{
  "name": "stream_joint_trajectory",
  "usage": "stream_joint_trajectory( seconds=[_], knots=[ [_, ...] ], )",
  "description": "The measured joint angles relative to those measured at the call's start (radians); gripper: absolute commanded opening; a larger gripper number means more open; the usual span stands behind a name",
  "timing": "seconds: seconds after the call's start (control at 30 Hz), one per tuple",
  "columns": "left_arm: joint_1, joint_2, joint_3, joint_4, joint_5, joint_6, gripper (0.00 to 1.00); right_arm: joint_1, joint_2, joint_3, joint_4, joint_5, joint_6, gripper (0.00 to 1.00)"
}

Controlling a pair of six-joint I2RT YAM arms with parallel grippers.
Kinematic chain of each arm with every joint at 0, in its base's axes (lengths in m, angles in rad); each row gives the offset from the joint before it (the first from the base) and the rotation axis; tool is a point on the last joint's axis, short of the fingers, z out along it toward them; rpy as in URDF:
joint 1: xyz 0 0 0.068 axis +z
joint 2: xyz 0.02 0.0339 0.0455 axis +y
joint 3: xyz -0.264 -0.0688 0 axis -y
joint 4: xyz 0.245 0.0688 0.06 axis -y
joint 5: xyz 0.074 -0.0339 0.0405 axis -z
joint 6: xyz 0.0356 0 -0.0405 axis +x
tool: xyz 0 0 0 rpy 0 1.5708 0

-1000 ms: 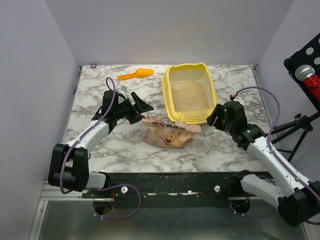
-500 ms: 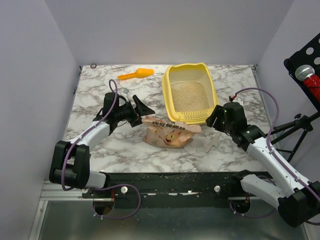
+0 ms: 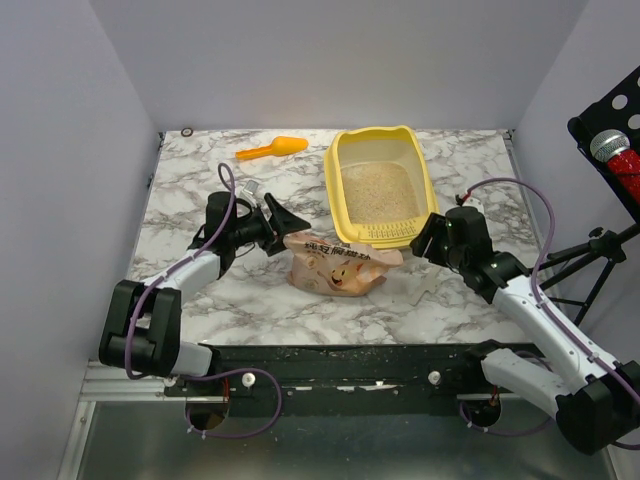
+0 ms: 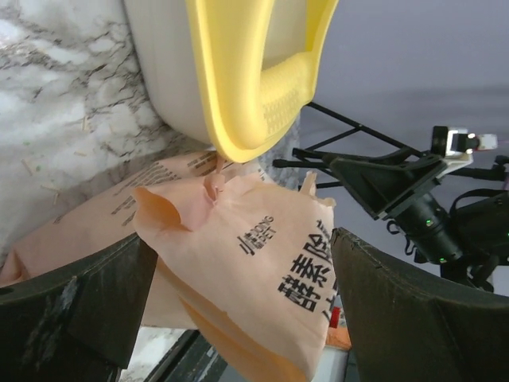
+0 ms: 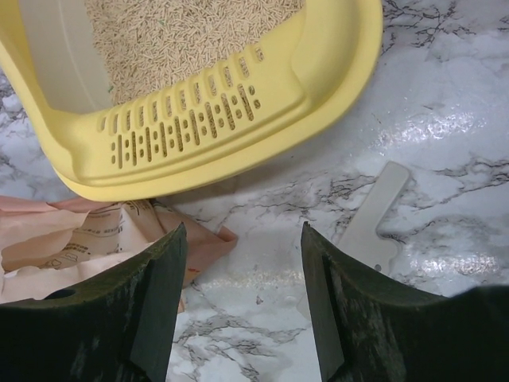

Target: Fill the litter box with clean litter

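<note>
The yellow litter box (image 3: 334,190) stands at the back centre with beige clean litter (image 3: 378,190) covering its floor. A pinkish-tan printed bag (image 3: 335,266) lies in front of its slotted lip. My left gripper (image 3: 291,222) is open at the bag's left end. In the left wrist view the bag (image 4: 238,263) sits between the wide-apart fingers of that gripper (image 4: 242,237), below the litter box (image 4: 238,79). My right gripper (image 5: 242,231) is open over bare marble, just in front of the box lip (image 5: 318,87) and beside the bag's corner (image 5: 203,243). Litter (image 5: 175,32) shows inside.
An orange scoop (image 3: 272,149) lies at the back left. A flat white strip (image 5: 378,211) rests on the marble just in front of my right gripper. A small dark ring (image 3: 187,131) sits at the back left corner. A black stand with a microphone (image 3: 612,148) is in front of the right wall.
My left gripper has barely moved, its open jaws still at the bag's left end. The right arm has barely shifted. The bag and litter box are where they were.
</note>
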Motion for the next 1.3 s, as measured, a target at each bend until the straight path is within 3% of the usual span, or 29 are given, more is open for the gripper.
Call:
stream_joint_trajectory(
  seconds=[0.13, 0.37, 0.63, 0.8, 1.07, 1.3],
  knots=[
    [0.000, 0.028, -0.003, 0.122, 0.025, -0.066, 0.77, 0.000, -0.001, -0.015, 0.000, -0.007, -0.006, 0.65],
    [0.000, 0.040, -0.010, 0.312, 0.071, -0.156, 0.00, 0.000, -0.010, -0.027, 0.006, -0.025, -0.017, 0.63],
    [0.000, 0.044, -0.048, 0.616, 0.124, -0.224, 0.00, 0.001, -0.008, -0.008, 0.052, -0.127, -0.128, 0.64],
    [0.006, 0.113, -0.080, 0.900, 0.153, -0.378, 0.00, 0.008, 0.025, 0.108, 0.134, -0.239, -0.249, 0.68],
    [0.013, 0.137, -0.085, 0.984, 0.198, -0.463, 0.00, 0.027, 0.079, 0.153, 0.418, -0.549, -0.551, 0.76],
    [0.010, -0.012, -0.085, 0.909, 0.233, -0.258, 0.00, 0.040, 0.254, 0.229, 0.429, -0.797, -0.877, 0.80]
  ],
)
